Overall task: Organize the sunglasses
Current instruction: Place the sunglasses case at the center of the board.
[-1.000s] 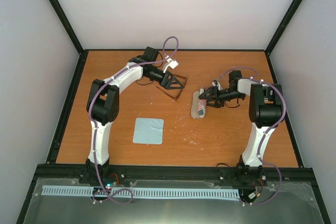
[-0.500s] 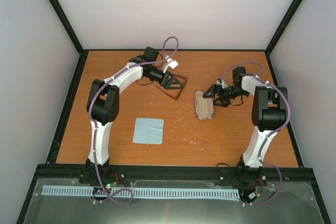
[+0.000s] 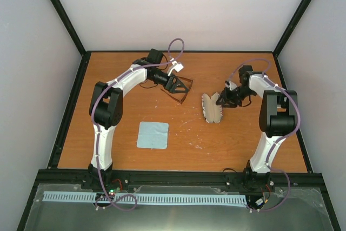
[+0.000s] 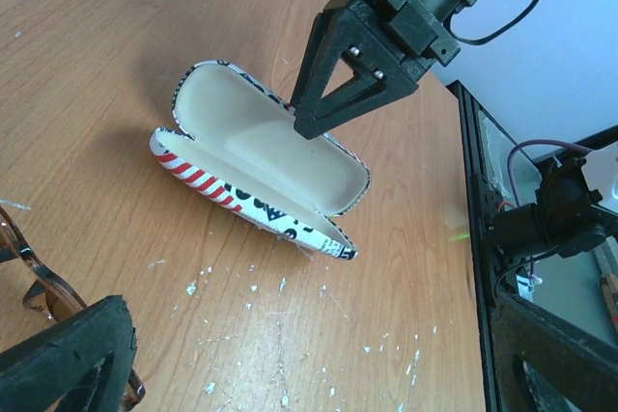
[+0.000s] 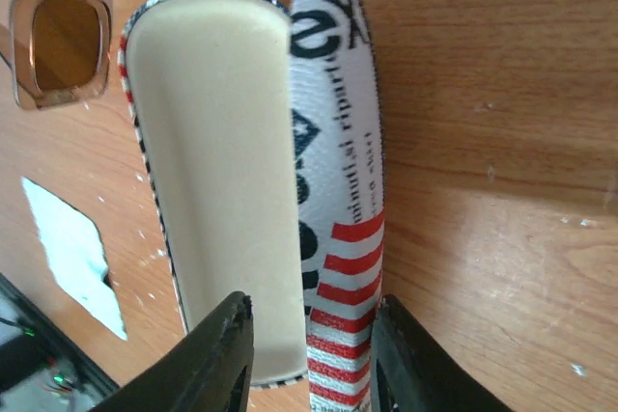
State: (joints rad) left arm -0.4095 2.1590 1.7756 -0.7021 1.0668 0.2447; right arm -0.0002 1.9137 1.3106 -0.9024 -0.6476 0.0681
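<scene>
1. Swinging back, your right gripper point(image 3: 221, 100) tipped the flag-patterned case point(image 3: 211, 107) open, and its fingers were closing on one shell.
2. Your left gripper point(image 3: 174, 84) stood wide, the sunglasses point(image 4: 34, 282) on the table below its fingers; loading looked next.
3. Beneath both lay the scuffed wooden table point(image 3: 232, 144), with the blue cloth point(image 3: 152, 134) well behind the left gripper.

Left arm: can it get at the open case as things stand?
Probably yes. The case lies open close beside the left end effector, with nothing between them. The right end effector is closing on one shell's edge, so that side is crowded.
</scene>
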